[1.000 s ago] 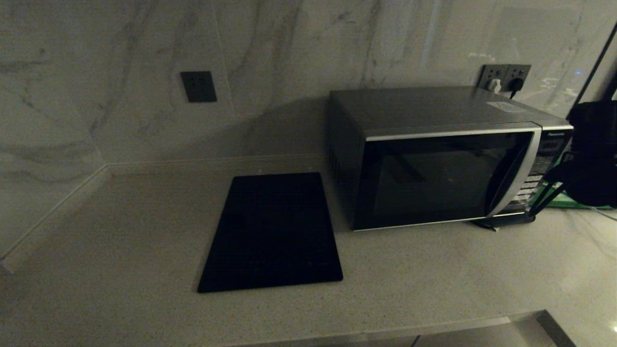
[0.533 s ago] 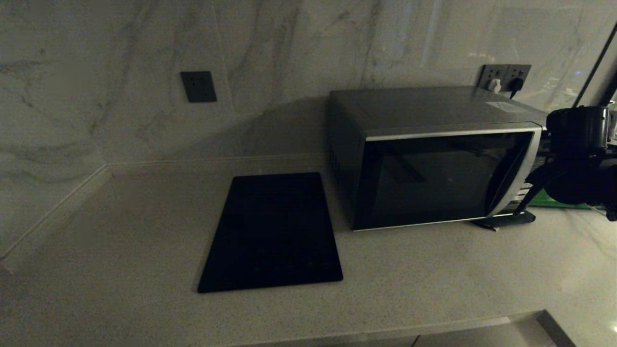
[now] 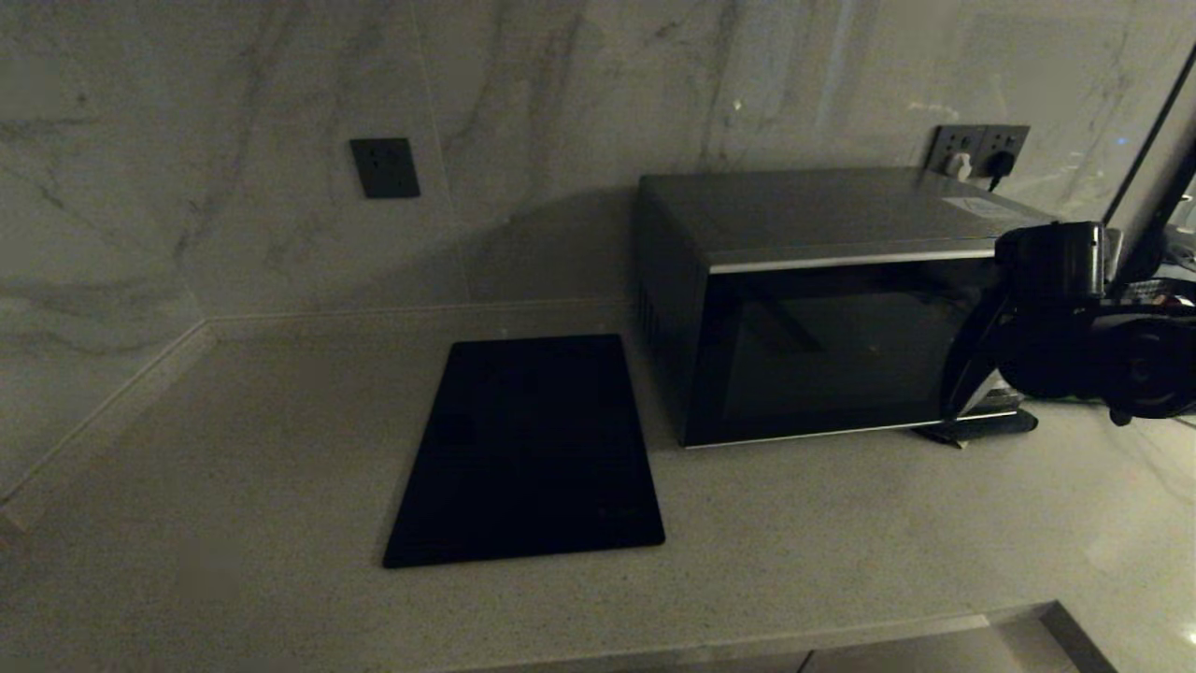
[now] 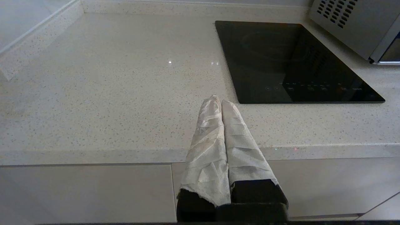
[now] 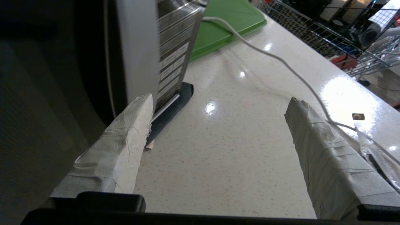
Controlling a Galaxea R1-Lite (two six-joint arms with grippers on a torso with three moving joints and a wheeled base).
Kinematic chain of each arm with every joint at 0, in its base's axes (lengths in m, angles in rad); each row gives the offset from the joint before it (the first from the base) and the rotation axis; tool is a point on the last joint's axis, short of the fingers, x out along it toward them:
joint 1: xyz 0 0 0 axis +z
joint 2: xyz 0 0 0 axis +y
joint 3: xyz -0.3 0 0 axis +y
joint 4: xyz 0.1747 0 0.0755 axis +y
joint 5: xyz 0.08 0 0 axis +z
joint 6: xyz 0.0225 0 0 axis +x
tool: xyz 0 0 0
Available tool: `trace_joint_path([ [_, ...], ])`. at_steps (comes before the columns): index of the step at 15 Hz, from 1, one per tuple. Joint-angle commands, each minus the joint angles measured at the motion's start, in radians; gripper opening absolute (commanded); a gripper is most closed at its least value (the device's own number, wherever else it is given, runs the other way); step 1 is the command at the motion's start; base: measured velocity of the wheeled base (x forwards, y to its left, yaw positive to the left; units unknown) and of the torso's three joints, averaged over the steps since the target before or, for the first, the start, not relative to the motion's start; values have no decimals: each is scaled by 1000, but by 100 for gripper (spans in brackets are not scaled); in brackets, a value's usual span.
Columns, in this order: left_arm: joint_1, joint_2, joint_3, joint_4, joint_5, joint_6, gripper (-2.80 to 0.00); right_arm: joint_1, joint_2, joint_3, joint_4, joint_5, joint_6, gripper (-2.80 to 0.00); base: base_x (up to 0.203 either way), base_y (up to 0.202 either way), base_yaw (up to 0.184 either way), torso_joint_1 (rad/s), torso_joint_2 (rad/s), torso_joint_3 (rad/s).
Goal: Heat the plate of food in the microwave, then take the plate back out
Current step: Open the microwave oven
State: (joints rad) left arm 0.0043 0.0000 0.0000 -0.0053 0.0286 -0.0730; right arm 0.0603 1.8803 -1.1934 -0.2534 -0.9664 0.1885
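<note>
Right gripper (image 5: 218, 125) has swung in from beside the button panel to the microwave (image 3: 822, 308) door's handle edge, fingers wide apart, so we reckon opening the door is next. Plate of food isn't visible to us anywhere. Left gripper (image 4: 218, 106) sits parked off the counter (image 3: 280, 449) edge, fingers together; black mat (image 3: 528, 449) lies nearby, green board (image 5: 231, 22) and white cable (image 5: 281, 65) over by the right gripper.

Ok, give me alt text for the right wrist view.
The open right gripper hangs above a pale speckled counter, one taped finger beside the microwave by its door's handle edge and button panel. A green board and a white cable lie beyond.
</note>
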Motion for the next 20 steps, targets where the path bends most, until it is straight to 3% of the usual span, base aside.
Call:
trace_joint_path([
  [1, 0, 2, 0, -1, 1, -1, -280, 5, 39, -15, -8, -3, 2, 0, 0, 0, 0, 0, 0, 0],
  [20, 0, 2, 0, -1, 1, -1, -280, 12, 129, -69, -55, 14, 2, 0, 0, 0, 0, 0, 0, 0],
])
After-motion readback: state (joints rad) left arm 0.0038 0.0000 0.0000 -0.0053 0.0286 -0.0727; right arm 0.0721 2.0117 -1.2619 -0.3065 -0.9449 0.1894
